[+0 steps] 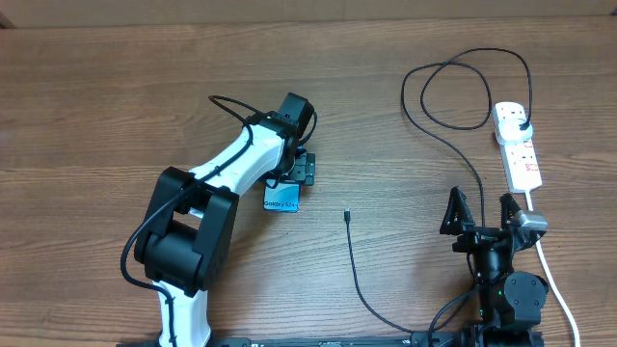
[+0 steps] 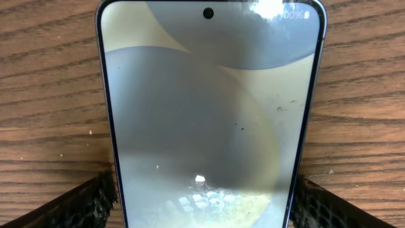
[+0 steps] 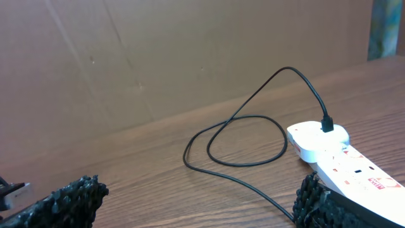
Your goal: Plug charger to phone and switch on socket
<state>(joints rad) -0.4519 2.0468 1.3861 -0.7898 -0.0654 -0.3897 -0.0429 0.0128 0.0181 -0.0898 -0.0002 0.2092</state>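
a brown wooden table [image 1: 116, 58] fills the overhead view. the phone [image 1: 281, 200] lies flat left of centre. the left arm comes up from the near-left corner, elbow bent, wrist turned down so the left gripper [image 1: 292, 181] sits right over the phone. the charger [image 1: 345, 216] has its tip loose on the wood, well apart from the phone. its cable runs back toward the near edge, and a long loop lies by the socket [image 1: 519, 152] at the far right, where the plug [image 1: 521, 122] is pushed into the end outlet. so i'd say the mains end is done and the phone end isn't, and i can't tell if the switch is on. the right arm is folded low at the near-right edge, with the right gripper [image 1: 479, 214] spread wide and empty, near the socket's near end.

from the left wrist, the phone [image 2: 202, 120] fills the frame, screen up, camera hole at the far end. the black pads [image 2: 95, 201] stand either side of its middle, at or against its edges. i can't tell whether they're squeezing it or only straddling it.

from the right wrist, a plain brown board backs the table. the right gripper [image 3: 190, 206] gapes with nothing between its fingers, looking level along the wood at the socket [image 3: 357, 170], the plug [image 3: 327, 123] and the looped cable.
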